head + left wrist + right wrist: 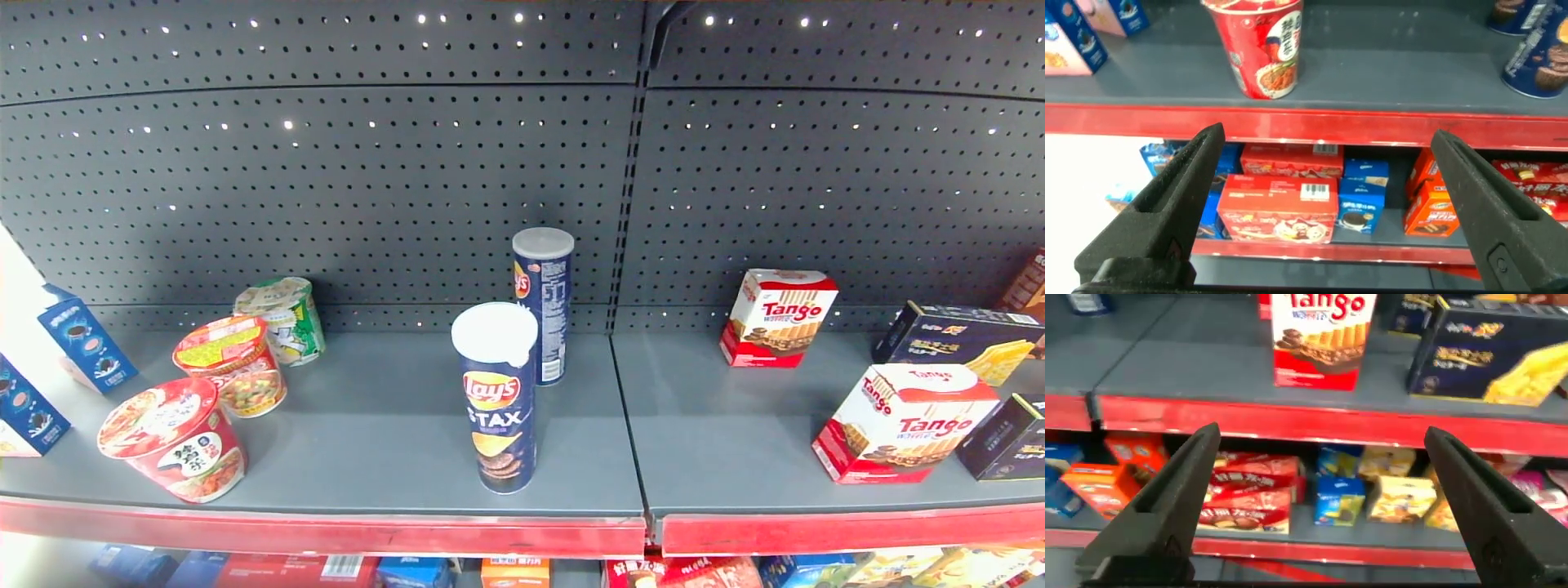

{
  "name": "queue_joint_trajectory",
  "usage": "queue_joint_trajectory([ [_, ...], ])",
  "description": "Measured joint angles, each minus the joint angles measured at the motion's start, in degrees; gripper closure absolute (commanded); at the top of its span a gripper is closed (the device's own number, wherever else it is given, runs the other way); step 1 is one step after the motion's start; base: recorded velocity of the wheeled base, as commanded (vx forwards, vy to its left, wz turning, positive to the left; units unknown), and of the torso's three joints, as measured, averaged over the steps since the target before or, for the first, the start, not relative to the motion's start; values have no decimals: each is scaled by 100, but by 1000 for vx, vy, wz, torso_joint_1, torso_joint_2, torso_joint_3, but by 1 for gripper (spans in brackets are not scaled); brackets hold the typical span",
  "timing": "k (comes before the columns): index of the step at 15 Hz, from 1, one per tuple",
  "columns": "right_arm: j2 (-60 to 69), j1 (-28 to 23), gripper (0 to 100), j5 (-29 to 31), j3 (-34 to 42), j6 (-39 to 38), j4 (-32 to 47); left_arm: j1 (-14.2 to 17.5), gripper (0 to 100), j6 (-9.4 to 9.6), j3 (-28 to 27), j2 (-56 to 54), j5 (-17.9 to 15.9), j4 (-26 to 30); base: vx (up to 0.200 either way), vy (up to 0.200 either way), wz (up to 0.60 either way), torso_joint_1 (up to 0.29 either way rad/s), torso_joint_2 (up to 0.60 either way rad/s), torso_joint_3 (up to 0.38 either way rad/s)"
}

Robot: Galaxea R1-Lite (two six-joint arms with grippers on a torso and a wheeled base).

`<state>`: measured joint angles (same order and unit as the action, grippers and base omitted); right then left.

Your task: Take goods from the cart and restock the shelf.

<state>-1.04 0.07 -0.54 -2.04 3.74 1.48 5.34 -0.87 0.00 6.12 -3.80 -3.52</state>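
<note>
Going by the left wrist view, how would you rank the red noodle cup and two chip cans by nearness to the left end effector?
1. red noodle cup, shelf front, nearly straight ahead.
2. front chip can, farther right.
3. rear chip can, behind it.

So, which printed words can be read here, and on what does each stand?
"Lay's STAX": front chip can.
"Tango": rear wafer box and front wafer box.
Too small or blurred to read: rear chip can, cup noodles, blue cookie boxes, lower-shelf goods.
</note>
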Motion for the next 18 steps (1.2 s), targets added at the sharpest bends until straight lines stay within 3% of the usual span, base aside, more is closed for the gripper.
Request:
queue_joint_trajectory([
  [2,82,-7,0,296,11,33,-24,0,0,100,0,0,-21,-9,0,0,0,0,0,0],
  [4,111,-7,0,332,17,63,-30,-9,0,499,-68,11,-88,7,0,0,0,0,0,0],
  [8,126,-7,0,327,20,88,-33,-50,0,720,-1193,992,-446,141,0,0,0,0,0,0],
  [10,128,-7,0,340,22,60,-35,-85,0,948,-1731,1940,-492,118,0,0,0,0,0,0],
  [12,128,-7,0,397,20,33,-46,-411,0,1091,-2094,2903,-443,-79,0,0,0,0,0,0],
  [13,128,-7,0,373,20,22,-46,-770,0,1063,-2215,3376,-306,-189,0,0,0,0,0,0],
  [16,128,-5,0,362,20,-107,-44,-2233,0,302,-2383,4539,555,-874,0,0,0,0,0,0],
  [18,128,-5,0,362,20,-288,-44,-2744,0,49,-2433,5242,926,-1314,0,0,0,0,0,0],
])
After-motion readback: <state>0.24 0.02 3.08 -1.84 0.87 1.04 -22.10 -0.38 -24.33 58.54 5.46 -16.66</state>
